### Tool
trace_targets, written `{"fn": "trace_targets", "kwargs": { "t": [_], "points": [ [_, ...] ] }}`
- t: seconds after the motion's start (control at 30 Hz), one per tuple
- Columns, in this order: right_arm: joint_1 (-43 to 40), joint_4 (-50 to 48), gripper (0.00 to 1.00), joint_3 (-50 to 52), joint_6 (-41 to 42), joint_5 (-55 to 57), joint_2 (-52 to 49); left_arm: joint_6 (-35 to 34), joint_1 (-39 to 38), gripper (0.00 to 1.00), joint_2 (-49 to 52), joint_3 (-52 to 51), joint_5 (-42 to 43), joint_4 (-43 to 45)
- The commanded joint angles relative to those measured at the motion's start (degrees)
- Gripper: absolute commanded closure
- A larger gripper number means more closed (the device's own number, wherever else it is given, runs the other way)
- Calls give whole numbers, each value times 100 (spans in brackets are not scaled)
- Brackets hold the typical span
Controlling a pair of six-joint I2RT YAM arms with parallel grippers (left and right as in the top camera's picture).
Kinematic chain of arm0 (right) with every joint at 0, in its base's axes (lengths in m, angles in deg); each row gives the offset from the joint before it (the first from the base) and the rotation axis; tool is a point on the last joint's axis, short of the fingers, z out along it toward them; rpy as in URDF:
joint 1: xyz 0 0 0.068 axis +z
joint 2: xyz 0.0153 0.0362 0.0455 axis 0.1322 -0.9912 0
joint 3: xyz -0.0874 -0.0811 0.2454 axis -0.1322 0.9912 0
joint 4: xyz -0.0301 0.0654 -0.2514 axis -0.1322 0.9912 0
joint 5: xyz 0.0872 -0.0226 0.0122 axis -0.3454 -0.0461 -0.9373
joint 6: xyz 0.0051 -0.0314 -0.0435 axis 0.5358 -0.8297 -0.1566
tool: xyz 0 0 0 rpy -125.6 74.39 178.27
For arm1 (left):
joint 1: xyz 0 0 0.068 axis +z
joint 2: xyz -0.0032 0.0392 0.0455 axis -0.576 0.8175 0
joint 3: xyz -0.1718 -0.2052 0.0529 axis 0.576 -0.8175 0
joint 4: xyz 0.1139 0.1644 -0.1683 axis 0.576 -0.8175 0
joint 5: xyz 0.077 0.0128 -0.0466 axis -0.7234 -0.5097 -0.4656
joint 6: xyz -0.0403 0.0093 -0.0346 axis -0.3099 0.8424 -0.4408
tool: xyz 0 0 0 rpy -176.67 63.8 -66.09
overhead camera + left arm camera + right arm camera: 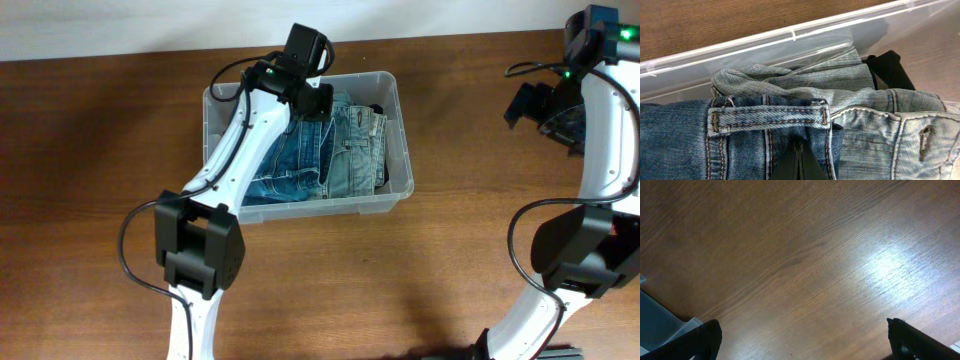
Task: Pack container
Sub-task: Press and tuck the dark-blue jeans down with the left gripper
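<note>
Two arms [200, 240] standing at near table [100, 150] edge. One clear container [330, 207] sitting farther out, centre-left, with left arm reaching in. Denim filling it: darker jeans [670, 145] lying left, lighter jeans [880, 140] lying right, exact count unclear. One black item [887, 67] showing at far wall. Left gripper [799, 162] pinching fully closed, tips pressing darker jeans below one belt loop [767, 119]; cloth between fingers not discernible. Right gripper [802, 337] hanging far right, well apart from container, spreading wide, gripping nothing.
</note>
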Motion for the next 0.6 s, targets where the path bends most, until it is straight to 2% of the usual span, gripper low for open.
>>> {"fn": "trace_targets", "kwargs": {
  "t": [0.0, 0.27, 0.37, 0.4, 0.47, 0.57],
  "points": [
    [-15, 9, 2, 13, 66, 9, -11, 96, 11, 98, 332, -52, -205, -389],
    [-15, 9, 2, 13, 66, 9, -11, 96, 11, 75, -422, 328, -205, -1298],
    [-15, 9, 2, 13, 68, 7, -11, 190, 9, 61, -852, 400, -203, -1742],
    [-15, 9, 2, 13, 66, 7, -11, 278, 9, 47, -1003, 400, -210, -1917],
    [-15, 9, 2, 13, 66, 9, -11, 321, 9, 34, -1226, 400, -208, -2240],
    [-15, 9, 1, 13, 66, 9, -11, 310, 9, 30, -1545, 400, -205, -2603]
  ]
}}
